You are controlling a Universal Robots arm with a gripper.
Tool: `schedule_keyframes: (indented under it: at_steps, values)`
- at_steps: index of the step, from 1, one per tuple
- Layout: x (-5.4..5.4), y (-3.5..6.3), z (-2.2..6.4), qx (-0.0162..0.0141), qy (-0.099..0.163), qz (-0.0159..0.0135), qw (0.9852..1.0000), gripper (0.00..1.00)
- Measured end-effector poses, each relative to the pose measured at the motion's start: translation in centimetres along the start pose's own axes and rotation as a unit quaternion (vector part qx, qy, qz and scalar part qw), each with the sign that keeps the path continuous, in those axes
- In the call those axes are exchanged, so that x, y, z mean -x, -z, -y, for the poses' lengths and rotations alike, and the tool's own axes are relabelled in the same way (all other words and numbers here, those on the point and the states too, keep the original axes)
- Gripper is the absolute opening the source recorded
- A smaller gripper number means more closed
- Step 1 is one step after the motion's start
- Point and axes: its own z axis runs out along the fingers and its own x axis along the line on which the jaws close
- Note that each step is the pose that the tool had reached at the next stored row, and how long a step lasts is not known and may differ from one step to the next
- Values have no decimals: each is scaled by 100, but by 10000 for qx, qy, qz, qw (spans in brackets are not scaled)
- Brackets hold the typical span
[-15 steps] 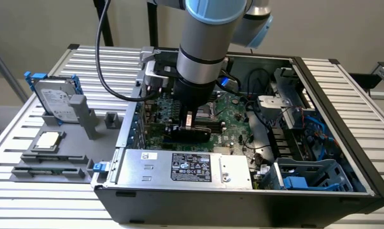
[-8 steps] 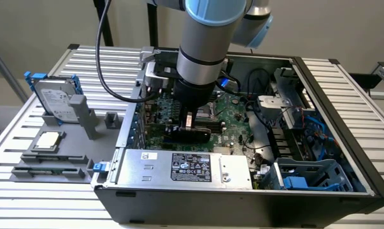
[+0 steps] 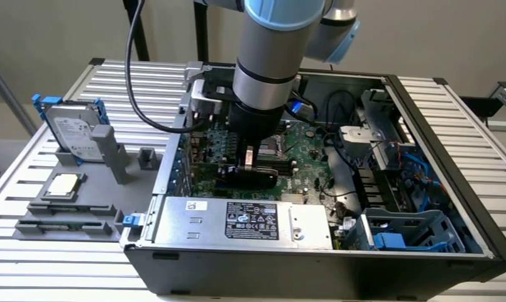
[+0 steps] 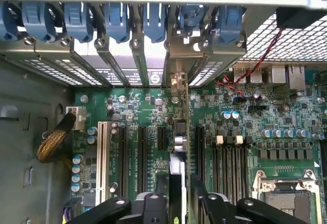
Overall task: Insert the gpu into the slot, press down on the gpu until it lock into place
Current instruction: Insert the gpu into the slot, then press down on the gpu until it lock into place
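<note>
In the wrist view the gpu (image 4: 178, 142) stands on edge over the green motherboard (image 4: 138, 106). It shows as a thin dark strip, and its metal end bracket (image 4: 177, 81) reaches the row of rear bracket bays. My gripper (image 4: 179, 209) is shut on the card, one black finger (image 4: 153, 206) on each side of it. The slot is hidden beneath the card. In the exterior view the gripper (image 3: 249, 165) is low inside the open computer case (image 3: 454, 251), with the dark gpu (image 3: 246, 178) under it, just above the board.
Black expansion slots (image 4: 143, 147) and a white one (image 4: 103, 155) lie beside the card, with memory slots (image 4: 227, 163) and the CPU socket (image 4: 288, 198) on its other side. Blue retaining clips (image 4: 117, 20) line the rear. A power supply (image 3: 244, 220) and a hard drive (image 3: 72, 135) are close by.
</note>
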Motion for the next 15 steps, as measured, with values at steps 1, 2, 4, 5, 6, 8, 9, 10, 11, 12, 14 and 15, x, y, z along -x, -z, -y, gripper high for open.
schedule_keyframes:
  at_steps: [1,2,4,5,6,8,9,10,11,12,14,15]
  values:
    - [2,40,-5,4,0,-1,10000,34]
    - [4,85,-9,6,-1,-1,10000,34]
    - [8,173,-18,8,-1,-2,10000,34]
    - [11,217,-23,8,-1,-1,10000,34]
    - [13,262,-28,9,-1,-2,10000,34]
    - [17,356,-38,8,-1,-2,10000,34]
    - [19,399,-42,8,-1,-1,10000,34]
    - [22,445,-47,8,-1,-2,10000,34]
    - [24,490,-52,9,-1,-2,10000,34]
    - [26,535,-56,9,-1,-1,10000,34]
    - [30,602,-63,9,0,-2,10000,34]
    - [30,605,-64,9,0,-1,10000,34]
